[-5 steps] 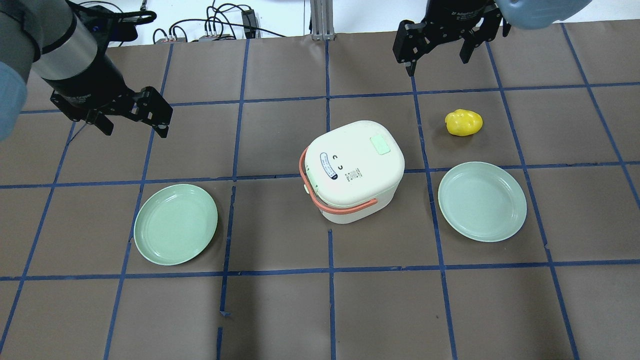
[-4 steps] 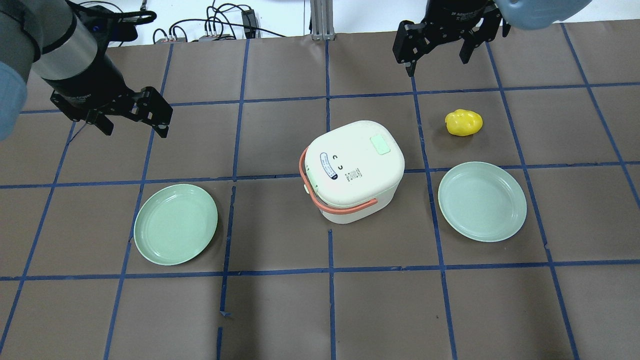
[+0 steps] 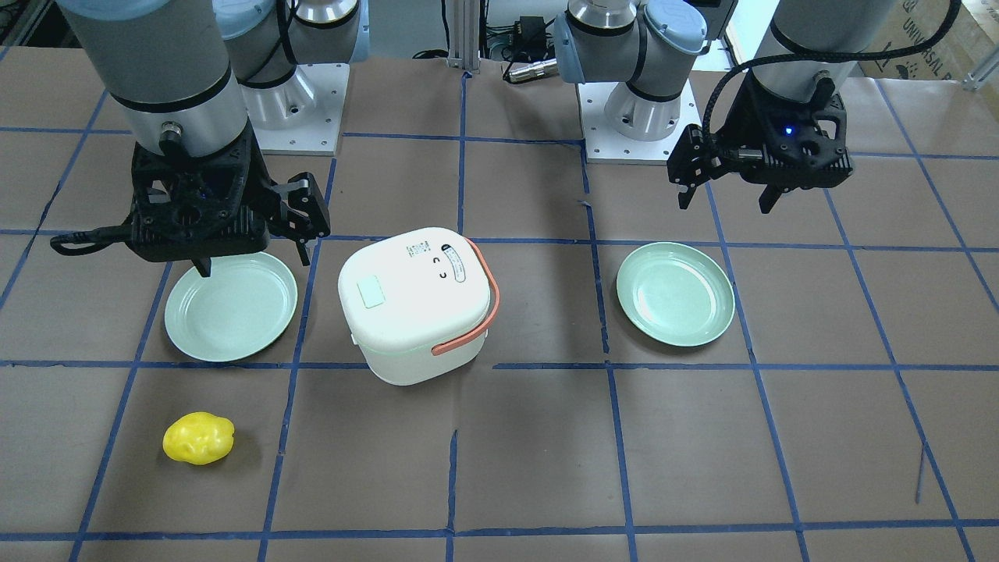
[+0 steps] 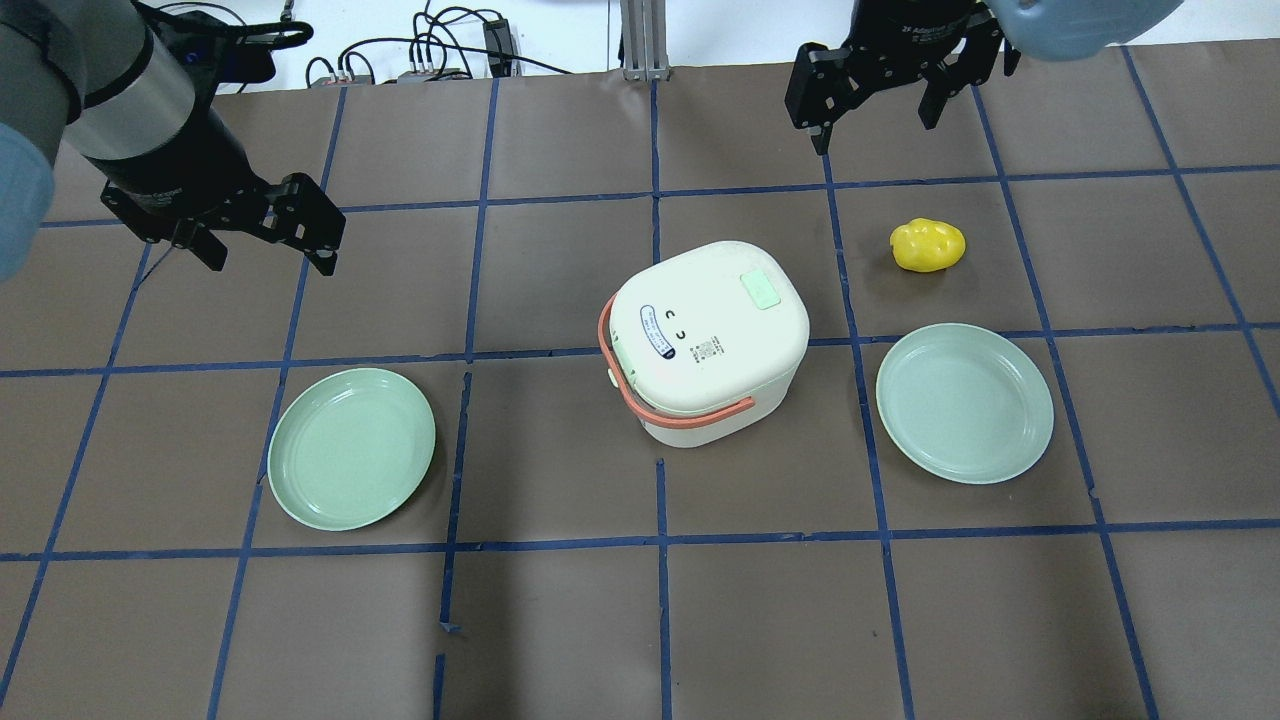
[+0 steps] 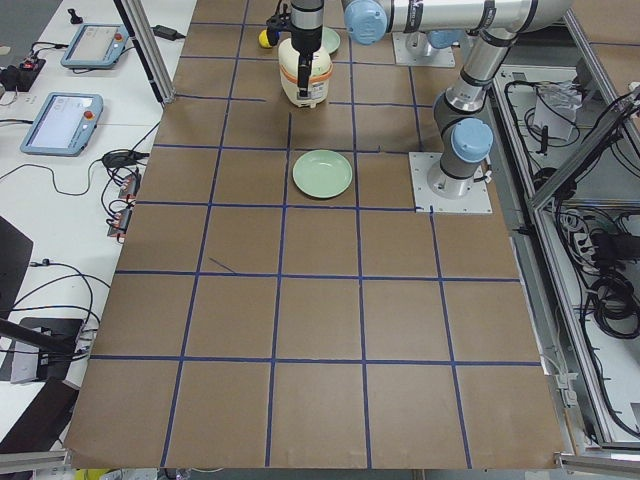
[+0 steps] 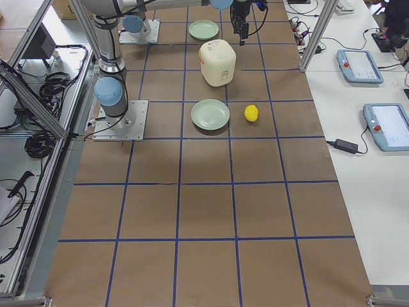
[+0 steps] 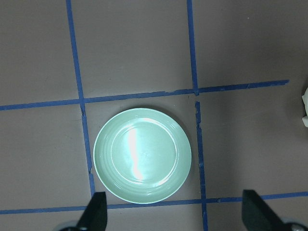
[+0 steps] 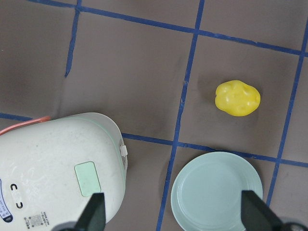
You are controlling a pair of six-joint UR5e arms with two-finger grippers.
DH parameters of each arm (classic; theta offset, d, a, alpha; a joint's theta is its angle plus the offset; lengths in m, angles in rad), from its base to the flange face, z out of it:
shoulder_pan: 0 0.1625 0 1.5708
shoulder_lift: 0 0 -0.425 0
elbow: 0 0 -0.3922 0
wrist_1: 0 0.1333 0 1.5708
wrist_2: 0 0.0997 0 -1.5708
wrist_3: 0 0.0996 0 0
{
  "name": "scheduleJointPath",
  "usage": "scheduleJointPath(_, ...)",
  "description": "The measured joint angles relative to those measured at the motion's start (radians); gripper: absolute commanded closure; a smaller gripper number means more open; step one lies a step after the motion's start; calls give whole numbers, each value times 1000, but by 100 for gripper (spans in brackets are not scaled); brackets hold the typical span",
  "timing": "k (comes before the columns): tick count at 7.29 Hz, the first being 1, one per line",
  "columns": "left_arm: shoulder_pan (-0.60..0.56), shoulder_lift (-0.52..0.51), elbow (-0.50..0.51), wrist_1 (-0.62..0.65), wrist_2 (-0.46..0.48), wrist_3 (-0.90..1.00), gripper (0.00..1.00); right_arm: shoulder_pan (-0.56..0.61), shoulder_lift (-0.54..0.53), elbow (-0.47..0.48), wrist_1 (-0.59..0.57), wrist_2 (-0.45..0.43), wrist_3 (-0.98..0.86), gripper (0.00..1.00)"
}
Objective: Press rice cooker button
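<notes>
Comparing with earlier looks: nothing had visibly moved. Both arms, the cooker [image 4: 705, 340] and the loose items stood where they had been; any drift of the right gripper [image 4: 876, 130] was too slight to call.
Meaning for task: the press had not begun. No finger was on or near the button [image 4: 759, 290], so I judged the whole approach still to be made.
Cooker: it stood near mid-table with the lid shut and the orange handle folded down around the body.
Button: I took it to be the pale green pad on the lid, at the corner towards the right arm. It was untouched.
Right gripper: its jaws were wide apart and empty. It hung high above the table, well apart from the cooker. Its wrist camera had the button in sight at lower left.
Left gripper [image 4: 270, 262]: its jaws were wide apart, holding and touching nothing. Its wrist camera looked straight down on the left plate [image 4: 351, 448].
Other items: the right plate [image 4: 965, 402] lay beside the cooker, and a yellow lump [image 4: 928, 245] lay beyond it. Neither was touched.
Likely actor: the right gripper, being on the button's side, though that was judgement only.
</notes>
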Motion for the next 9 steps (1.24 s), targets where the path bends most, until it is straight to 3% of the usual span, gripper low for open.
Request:
scheduleJointPath(8, 0, 0, 0, 0, 0, 0, 0, 10, -3, 6, 3, 1, 4, 0)
scheduleJointPath(9, 0, 0, 0, 0, 0, 0, 0, 30, -3, 6, 0, 1, 11, 28)
